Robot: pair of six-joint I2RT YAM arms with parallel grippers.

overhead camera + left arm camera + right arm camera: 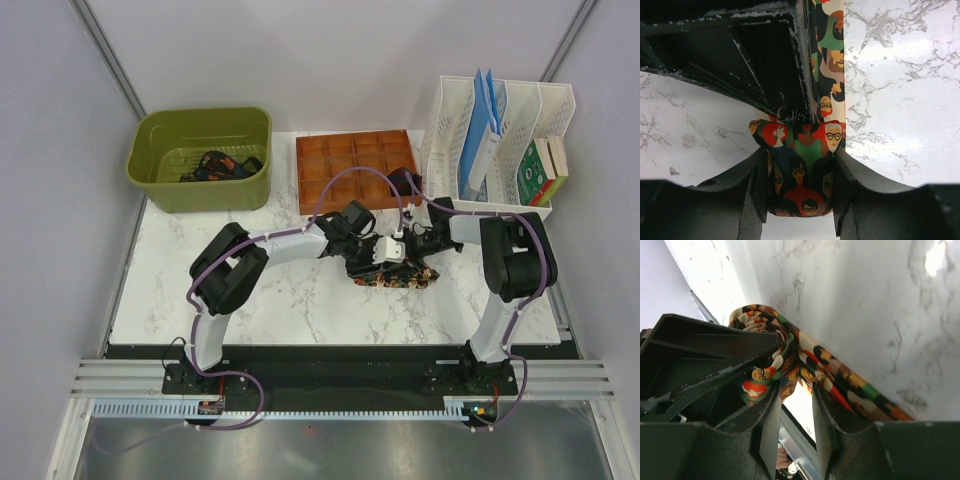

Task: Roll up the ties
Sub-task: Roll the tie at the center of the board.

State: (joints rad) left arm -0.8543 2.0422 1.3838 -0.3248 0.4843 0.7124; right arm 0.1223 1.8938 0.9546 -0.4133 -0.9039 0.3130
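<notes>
Tie (800, 175) clamped in the left jaws; right jaws touch it.

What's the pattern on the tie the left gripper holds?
The tie shows cartoon faces, red, green, orange; best in left wrist view.

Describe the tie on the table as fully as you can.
The tie is soft printed fabric: cartoon faces with glasses in red, green and orange on black. It lies on the marble table. One end is folded or rolled into a thick bundle, which the left jaws squeeze from both sides; a flat strip runs on from it. The right jaws sit nearly closed at a curled fold; whether they grip it is unclear.
</notes>
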